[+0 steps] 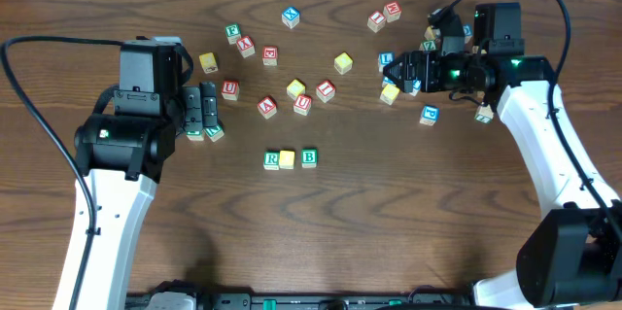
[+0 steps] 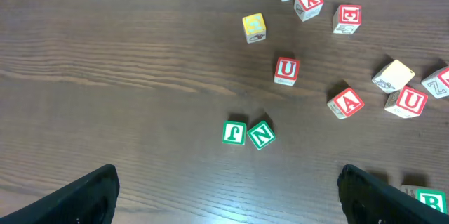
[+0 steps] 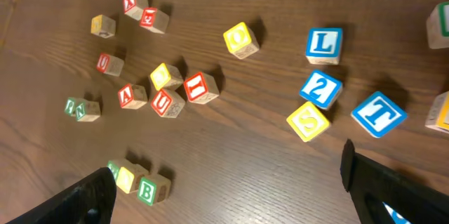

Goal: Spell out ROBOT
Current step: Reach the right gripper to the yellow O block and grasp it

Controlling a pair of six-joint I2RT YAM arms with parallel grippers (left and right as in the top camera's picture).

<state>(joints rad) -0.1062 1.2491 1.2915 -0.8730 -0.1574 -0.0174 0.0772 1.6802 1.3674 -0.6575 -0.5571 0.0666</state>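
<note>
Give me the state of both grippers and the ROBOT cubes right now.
Left gripper, open, empty.
Right gripper, open, empty.
R cube, placed, first in row.
Yellow row cube, placed second.
B cube, placed third.
T cube, loose, unplaced.
Yellow O cube, loose, unplaced.

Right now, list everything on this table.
row: three cubes, green R, yellow, green B; front centre
T cube: one, blue; near right arm
other blue cubes: at least three; L and 2 near T, one at back
loose yellow cubes: at least four; scattered
red cubes: at least six; mid-table
green cubes: at least three; pair by left arm, F at back
table: one, dark wood
left arm: one, black and white; jaws open, empty
right arm: one, black and white; jaws open, empty
</note>
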